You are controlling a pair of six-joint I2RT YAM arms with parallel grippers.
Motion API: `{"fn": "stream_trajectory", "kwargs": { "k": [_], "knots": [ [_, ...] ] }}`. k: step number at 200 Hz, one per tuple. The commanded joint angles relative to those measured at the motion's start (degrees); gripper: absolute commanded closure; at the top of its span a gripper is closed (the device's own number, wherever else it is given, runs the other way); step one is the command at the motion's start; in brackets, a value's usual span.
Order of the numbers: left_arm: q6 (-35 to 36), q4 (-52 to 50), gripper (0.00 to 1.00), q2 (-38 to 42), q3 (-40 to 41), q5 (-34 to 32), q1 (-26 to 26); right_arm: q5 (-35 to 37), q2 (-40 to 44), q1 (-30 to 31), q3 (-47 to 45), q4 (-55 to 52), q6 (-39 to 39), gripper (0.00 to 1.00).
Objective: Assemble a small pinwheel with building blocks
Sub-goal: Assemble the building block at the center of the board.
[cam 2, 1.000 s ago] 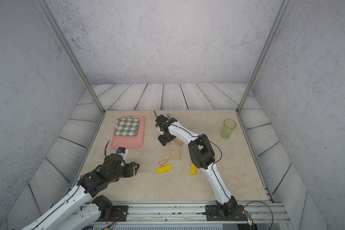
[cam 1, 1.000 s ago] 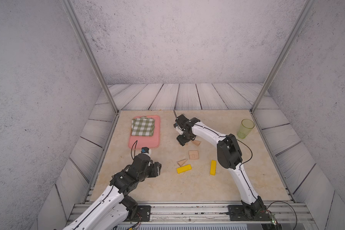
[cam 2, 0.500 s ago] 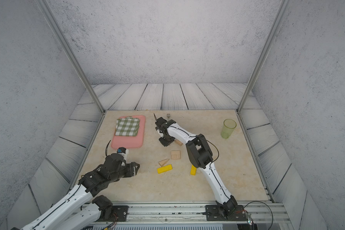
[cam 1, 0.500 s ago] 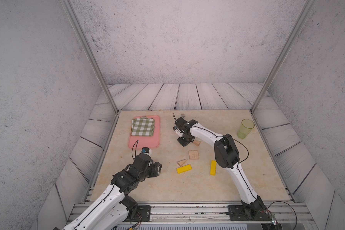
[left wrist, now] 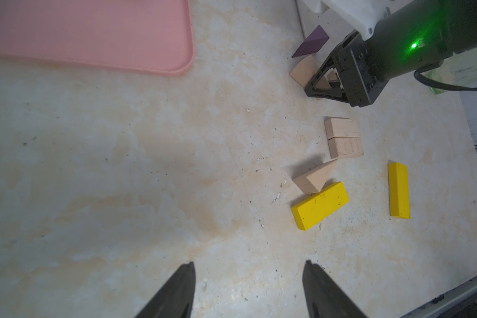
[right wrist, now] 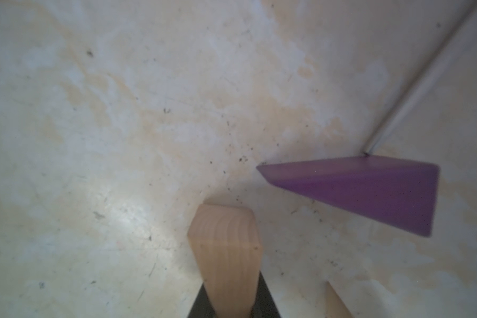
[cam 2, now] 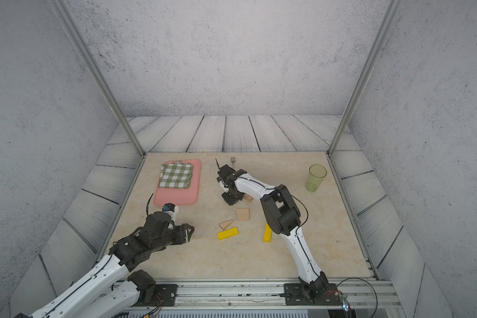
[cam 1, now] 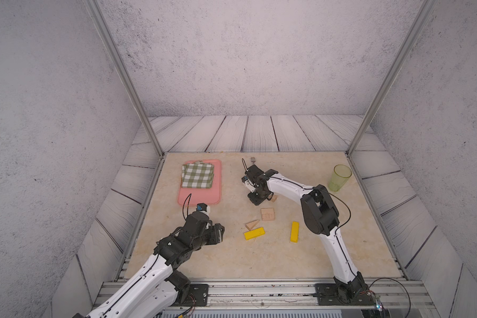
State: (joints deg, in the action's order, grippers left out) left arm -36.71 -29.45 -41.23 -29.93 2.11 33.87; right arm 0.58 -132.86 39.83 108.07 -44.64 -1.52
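No pinwheel shows; the building blocks lie loose on the beige table. My right gripper (cam 1: pixel 256 196) (cam 2: pixel 230 198) is shut on a pale-wood wedge (right wrist: pixel 226 247), low over the table's middle back. A purple wedge (right wrist: pixel 369 192) (left wrist: pixel 311 42) lies just beyond it, and another wood wedge (cam 1: pixel 273 198) lies beside it. Nearer the front lie two pale-wood rectangles (cam 1: pixel 267 214) side by side, a wood wedge (cam 1: pixel 252 225) and two yellow bars (cam 1: pixel 254 233) (cam 1: pixel 294 232). My left gripper (cam 1: pixel 219 234) (left wrist: pixel 248 267) is open and empty, left of them.
A pink tray (cam 1: pixel 198 194) with a folded green-checked cloth (cam 1: pixel 197 175) sits at the back left. A green cup (cam 1: pixel 340 178) stands at the back right. A metal fork (cam 1: pixel 253 159) lies behind the right gripper. Metal posts and a frame rail edge the table.
My right gripper has shut on the pale-wood wedge, and its arm has shifted slightly. The left arm has not moved.
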Motion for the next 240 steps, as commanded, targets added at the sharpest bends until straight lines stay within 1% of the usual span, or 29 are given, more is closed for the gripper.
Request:
{"fn": "stream_trajectory", "kwargs": {
  "k": [1,132,240],
  "knots": [
    [-0.7,0.7,0.32,0.1,0.6,0.6,-0.3,-2.0,0.2,0.8,-3.3,-3.6,0.5,0.83],
    [-1.4,0.9,0.30,1.0,1.0,1.3,-0.3,-3.2,1.5,2.3,-4.9,-3.5,1.4,0.79],
    [-1.5,1.0,0.29,1.7,1.5,1.8,-0.3,-1.4,1.7,2.4,-4.4,-3.8,1.4,0.69]
  ]
}}
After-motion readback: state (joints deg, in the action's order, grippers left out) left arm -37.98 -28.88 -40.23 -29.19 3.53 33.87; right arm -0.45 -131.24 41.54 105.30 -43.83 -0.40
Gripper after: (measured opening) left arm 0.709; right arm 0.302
